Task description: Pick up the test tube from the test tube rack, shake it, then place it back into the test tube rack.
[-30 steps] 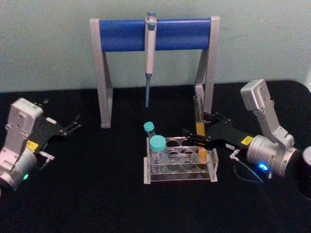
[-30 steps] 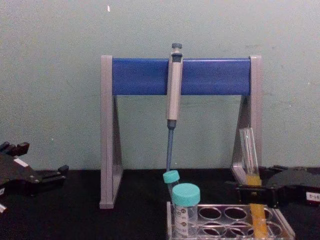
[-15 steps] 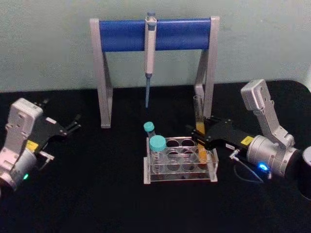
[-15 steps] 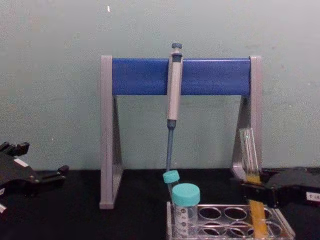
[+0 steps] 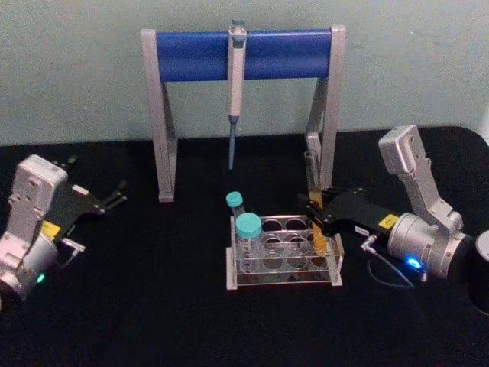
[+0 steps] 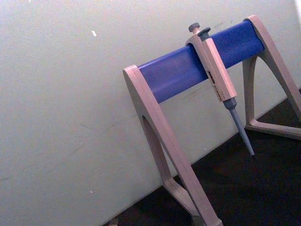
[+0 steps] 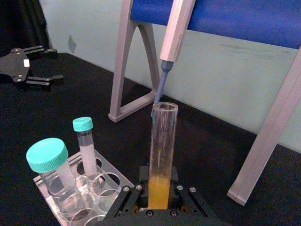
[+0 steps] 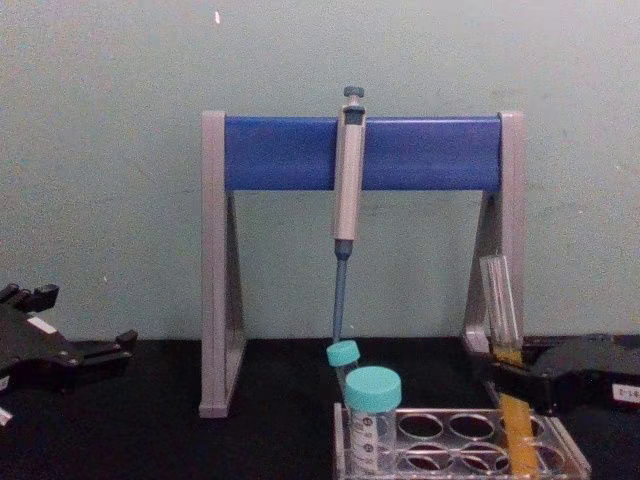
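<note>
The right gripper (image 5: 314, 217) has its black fingers (image 7: 124, 200) clamped on the long thin clear glass test tube (image 5: 311, 176) with orange-yellow liquid inside. The tube stands upright, its lower end in a right-end hole of the low clear plastic test tube rack (image 5: 283, 281) on the black desk (image 5: 153, 306) — the left gripper (image 5: 121, 193) sits well apart at the left, fingers apart

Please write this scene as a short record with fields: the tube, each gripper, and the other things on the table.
test tube: upright, bottom in a right-end hole of the test tube rack, orange-yellow liquid in its lower part
right gripper: shut on the test tube, just above the rack
left gripper: open, parked at the table's left
others: two teal-capped tubes at the rack's left end; pipette hanging on the stand behind
</note>
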Robot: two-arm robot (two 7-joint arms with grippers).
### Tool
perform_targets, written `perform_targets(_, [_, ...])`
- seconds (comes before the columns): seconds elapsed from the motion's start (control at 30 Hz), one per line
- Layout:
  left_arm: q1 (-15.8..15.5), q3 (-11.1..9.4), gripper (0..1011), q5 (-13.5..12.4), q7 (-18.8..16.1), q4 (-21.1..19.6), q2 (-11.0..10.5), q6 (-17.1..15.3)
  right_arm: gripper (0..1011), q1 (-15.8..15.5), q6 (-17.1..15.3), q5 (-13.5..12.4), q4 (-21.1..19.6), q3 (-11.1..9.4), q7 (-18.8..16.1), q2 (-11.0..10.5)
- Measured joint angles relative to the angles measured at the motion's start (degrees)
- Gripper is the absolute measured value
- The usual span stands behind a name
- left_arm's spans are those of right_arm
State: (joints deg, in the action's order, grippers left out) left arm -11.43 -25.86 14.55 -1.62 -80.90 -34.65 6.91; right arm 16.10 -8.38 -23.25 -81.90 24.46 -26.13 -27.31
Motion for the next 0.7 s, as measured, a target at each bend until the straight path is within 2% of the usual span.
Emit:
perform_targets(0.3, [0.0,0.0,1001,0.0,0.0,0.0,0.0,0.0,232,-0.11,1.0,-0.14,0.25,-0.06,-0.85,0.22])
perform_targets(0.5, [0.0,0.0,1001,0.0,0.0,0.0,0.0,0.0,232,-0.79,2.98,-0.43,0.29,-0.23,-1.62,0.37])
perform_targets(0.7, [0.0,0.0,1001,0.0,0.0,0.0,0.0,0.0,232,-2.24,4.88,0.05,-0.45,-0.74,-0.94,0.31])
